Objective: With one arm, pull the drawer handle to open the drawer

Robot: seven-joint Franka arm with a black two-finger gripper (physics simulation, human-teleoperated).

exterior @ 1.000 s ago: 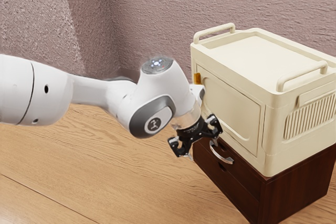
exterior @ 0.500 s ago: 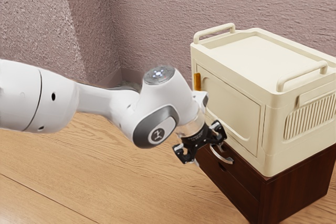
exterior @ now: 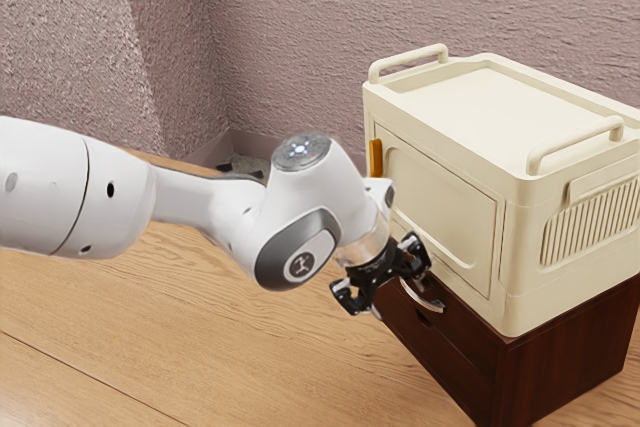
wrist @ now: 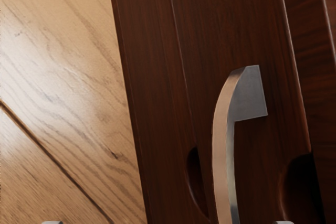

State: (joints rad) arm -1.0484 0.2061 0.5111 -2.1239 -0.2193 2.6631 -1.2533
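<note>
Open gripper at the handle of the upper drawer

In the exterior view, the black gripper (exterior: 401, 291) is at the front of the dark brown cabinet (exterior: 570, 372), close to the silver handle (exterior: 420, 301). Its two fingers are spread wide and have nothing clasped between them. The white arm (exterior: 300, 197) reaches in from the exterior view's left and slants down to the gripper.

The handle sits on the front of the upper drawer (exterior: 465, 335), just under the cream unit (exterior: 440, 197) that stands on the cabinet. Its long axis lies along the drawer front, slanting down toward the exterior view's right, and its bow stands out from the front, toward the exterior view's left. The drawer front looks flush with the cabinet. An orange latch (exterior: 376, 158) marks the cream unit's near face. Below lies the pale wood surface (exterior: 170, 337); a rough wall (exterior: 450, 7) rises behind.

In the wrist view, the fingertips (wrist: 285, 222) stand far apart, with the handle's bar seen between them, nearer one than the other. The bar curves away from a squared foot (wrist: 249, 94) fixed to the drawer front. Its length runs roughly along the drawer's long seams and across the line joining the fingertips. A dark notch (wrist: 196, 182) shows beside the bar.
</note>
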